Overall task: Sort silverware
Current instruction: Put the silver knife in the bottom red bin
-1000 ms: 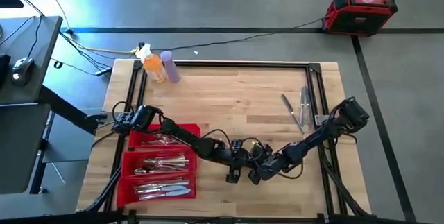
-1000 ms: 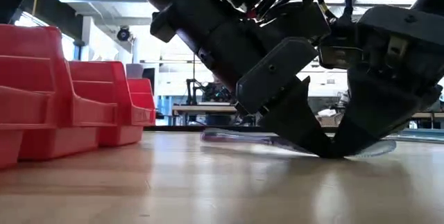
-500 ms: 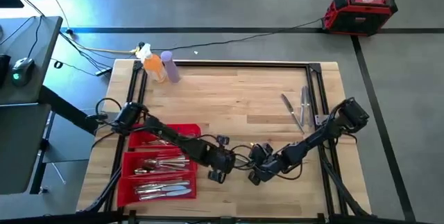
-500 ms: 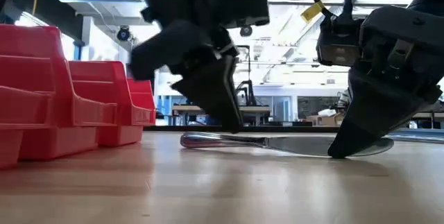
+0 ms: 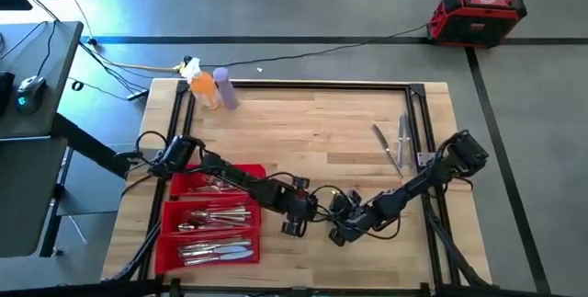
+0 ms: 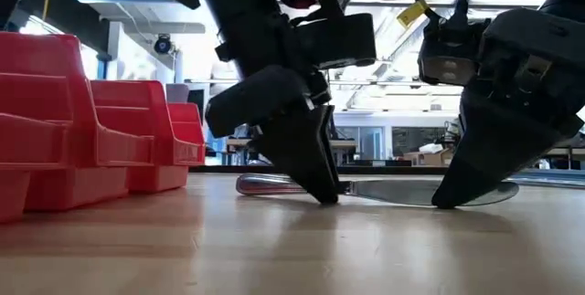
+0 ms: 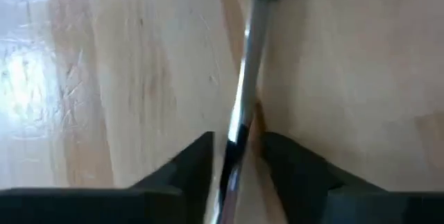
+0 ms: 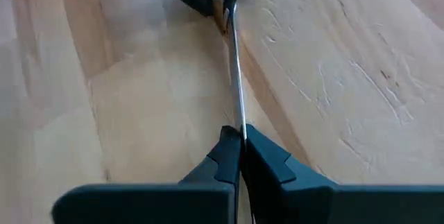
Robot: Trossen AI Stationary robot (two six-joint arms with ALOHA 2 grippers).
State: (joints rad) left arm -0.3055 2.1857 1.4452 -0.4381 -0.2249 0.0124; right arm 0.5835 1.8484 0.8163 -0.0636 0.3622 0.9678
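Item logged from my remote station: one table knife (image 6: 402,190), lying flat on the wooden bench (image 5: 312,122) near its front edge, between the two arms.

Right end effector (image 8: 236,156): I saw its fingers pinched tight on the blade end of the knife, tips down at the bench surface. In the high view it sat at (image 5: 338,231), with the arm reaching in from the right rail.

Left end effector (image 7: 236,156): I saw its fingers parted a little, straddling the handle end of the same knife, one on each side. Whether they touched the metal, I could not tell. In the low view its tips (image 6: 315,181) came down at the handle; the high view placed it at (image 5: 296,223), just beside the right one.

Red tray (image 5: 184,246): at the front left of the bench, divided into rows, holding more silverware (image 5: 216,212) laid lengthwise. I could not tell the piece types apart from above.

Loose silverware (image 5: 393,145): a few pieces lay near the right rail, their near ends close beside the right arm.

Orange bottle (image 5: 204,87) and purple bottle (image 5: 225,88): standing side by side at the back left corner.
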